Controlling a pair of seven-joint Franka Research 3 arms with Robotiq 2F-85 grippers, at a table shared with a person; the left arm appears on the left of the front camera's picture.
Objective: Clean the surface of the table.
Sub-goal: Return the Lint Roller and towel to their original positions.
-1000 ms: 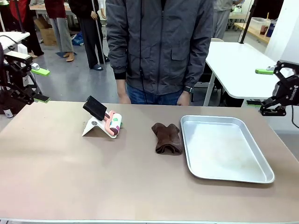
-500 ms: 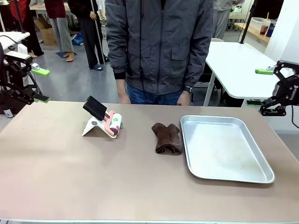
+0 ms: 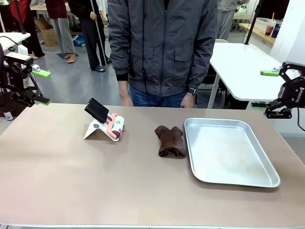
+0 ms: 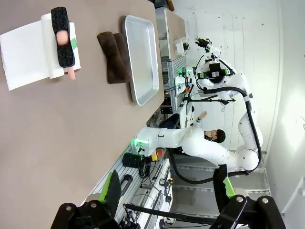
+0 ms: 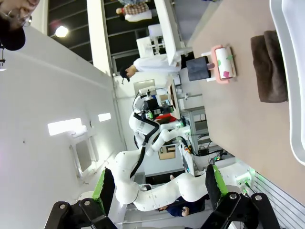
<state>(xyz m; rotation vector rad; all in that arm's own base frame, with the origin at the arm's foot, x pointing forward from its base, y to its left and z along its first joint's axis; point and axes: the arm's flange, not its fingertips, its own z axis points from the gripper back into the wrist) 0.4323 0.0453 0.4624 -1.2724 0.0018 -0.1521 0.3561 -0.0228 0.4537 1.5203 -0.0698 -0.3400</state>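
Evidently rigid and matte, the tabletop needs no grasp; the soft brown cloth suits pinching at its folds. Left end effector and right end effector: both released, empty.

lint roller on white stand | brown folded cloth right of it | silver tray just right of cloth | person behind

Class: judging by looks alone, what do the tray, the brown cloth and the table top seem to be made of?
Tray: likely metal, silvery with a dull sheen and rolled rim.
Cloth: soft fabric, maybe plush or microfibre; it folds limply and looks fuzzy.
Table: smooth matte taupe surface, possibly laminate; no grain or glare.
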